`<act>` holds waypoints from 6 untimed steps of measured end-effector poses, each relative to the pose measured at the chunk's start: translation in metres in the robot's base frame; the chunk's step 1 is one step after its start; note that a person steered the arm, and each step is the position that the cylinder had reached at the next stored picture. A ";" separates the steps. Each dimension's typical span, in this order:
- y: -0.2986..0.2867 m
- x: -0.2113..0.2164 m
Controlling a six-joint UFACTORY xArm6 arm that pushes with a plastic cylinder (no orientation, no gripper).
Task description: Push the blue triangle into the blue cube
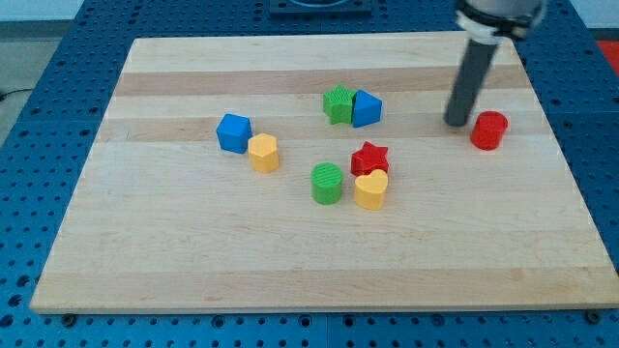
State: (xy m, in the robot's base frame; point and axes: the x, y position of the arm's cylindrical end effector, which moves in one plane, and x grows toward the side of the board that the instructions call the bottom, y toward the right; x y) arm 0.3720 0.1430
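The blue triangle [367, 108] sits near the board's upper middle, touching a green star-shaped block [338, 104] on its left. The blue cube [233, 132] lies further to the view's left, touching a yellow hexagon block [263, 153] at its lower right. My tip [456, 123] rests on the board well to the right of the blue triangle, just left of a red cylinder [489, 130]. The rod rises from the tip to the view's top right.
A green cylinder [327, 183], a red star [369, 158] and a yellow heart [370, 189] cluster in the board's middle, below the blue triangle. The wooden board [290, 261] lies on a blue perforated table.
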 end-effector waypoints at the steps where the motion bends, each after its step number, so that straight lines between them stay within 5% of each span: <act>1: -0.096 -0.020; 2: -0.128 0.035; 4: -0.151 0.065; 5: -0.225 0.065; 6: -0.243 0.117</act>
